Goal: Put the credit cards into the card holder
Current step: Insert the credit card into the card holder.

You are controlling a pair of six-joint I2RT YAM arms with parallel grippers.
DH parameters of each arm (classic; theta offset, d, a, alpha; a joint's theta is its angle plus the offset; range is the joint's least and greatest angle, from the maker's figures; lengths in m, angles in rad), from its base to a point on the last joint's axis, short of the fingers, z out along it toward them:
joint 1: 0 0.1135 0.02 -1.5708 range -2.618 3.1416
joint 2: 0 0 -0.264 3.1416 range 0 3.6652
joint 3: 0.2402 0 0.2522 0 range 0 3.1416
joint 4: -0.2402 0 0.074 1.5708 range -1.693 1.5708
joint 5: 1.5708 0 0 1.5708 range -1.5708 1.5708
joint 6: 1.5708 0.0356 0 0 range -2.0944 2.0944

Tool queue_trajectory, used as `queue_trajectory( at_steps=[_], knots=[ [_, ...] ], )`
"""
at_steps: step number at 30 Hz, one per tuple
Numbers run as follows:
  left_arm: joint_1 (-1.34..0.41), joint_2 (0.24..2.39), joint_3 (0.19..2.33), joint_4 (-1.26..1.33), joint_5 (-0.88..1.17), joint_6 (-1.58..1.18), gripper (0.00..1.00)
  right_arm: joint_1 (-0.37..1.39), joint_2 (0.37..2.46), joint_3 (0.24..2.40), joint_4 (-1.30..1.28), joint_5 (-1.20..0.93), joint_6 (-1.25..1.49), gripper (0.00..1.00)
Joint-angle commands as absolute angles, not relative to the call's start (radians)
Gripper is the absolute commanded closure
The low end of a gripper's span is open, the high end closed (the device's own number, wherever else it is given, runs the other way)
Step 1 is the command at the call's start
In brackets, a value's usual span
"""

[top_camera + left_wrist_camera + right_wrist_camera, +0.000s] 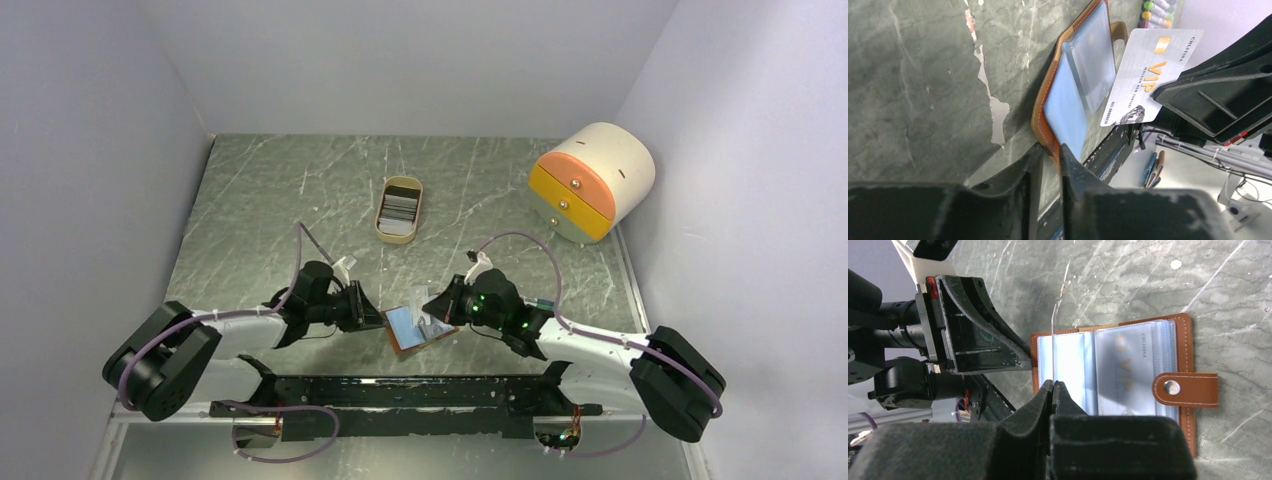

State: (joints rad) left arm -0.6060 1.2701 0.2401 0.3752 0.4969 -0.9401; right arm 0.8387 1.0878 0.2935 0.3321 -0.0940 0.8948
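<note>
The tabletop (260,200) is a dark grey-green slab, marbled with pale veins and crossed by fine scratches; the left wrist view shows a pale chipped patch (993,107) in its surface. Plain white walls close it in: a left wall (90,150), a far wall (400,60) and a right wall (760,150). In the far right corner a cream drum-shaped drawer box (600,175) lies tilted, its orange and yellow drawer fronts facing near-left. A small oval tray (399,239) sits near the middle, towards the far side. The light is soft and even, with faint shadows.
</note>
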Motion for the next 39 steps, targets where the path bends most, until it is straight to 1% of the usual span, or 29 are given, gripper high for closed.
queue_trajectory(
  at_steps=[1,2,3,5,9,12,18,31,39],
  knots=[
    [-0.609,1.304,0.28,0.464,0.542,-0.925,0.85,0.829,1.106,0.291,0.368,-0.129,0.858,1.0],
    [-0.608,1.307,0.291,0.442,0.534,-0.915,0.9,0.825,1.114,0.292,0.373,-0.145,0.839,1.0],
    [-0.608,1.307,0.299,0.427,0.528,-0.904,0.91,0.819,1.124,0.298,0.363,-0.168,0.822,1.0],
    [-0.607,1.307,0.312,0.394,0.517,-0.874,0.91,0.781,1.156,0.309,0.341,-0.234,0.795,0.99],
    [-0.598,1.354,0.353,0.306,0.533,-0.774,0.91,0.712,1.204,0.286,0.401,-0.347,0.793,1.0],
    [-0.593,1.374,0.352,0.309,0.527,-0.751,0.91,0.701,1.241,0.306,0.376,-0.355,0.77,1.0],
    [-0.585,1.392,0.364,0.303,0.524,-0.739,0.91,0.688,1.321,0.305,0.425,-0.388,0.778,1.0],
    [-0.579,1.427,0.361,0.324,0.523,-0.739,0.91,0.64,1.306,0.287,0.436,-0.374,0.767,1.0],
    [-0.578,1.438,0.375,0.317,0.518,-0.735,0.91,0.64,1.39,0.246,0.568,-0.479,0.81,1.0]
  ],
)
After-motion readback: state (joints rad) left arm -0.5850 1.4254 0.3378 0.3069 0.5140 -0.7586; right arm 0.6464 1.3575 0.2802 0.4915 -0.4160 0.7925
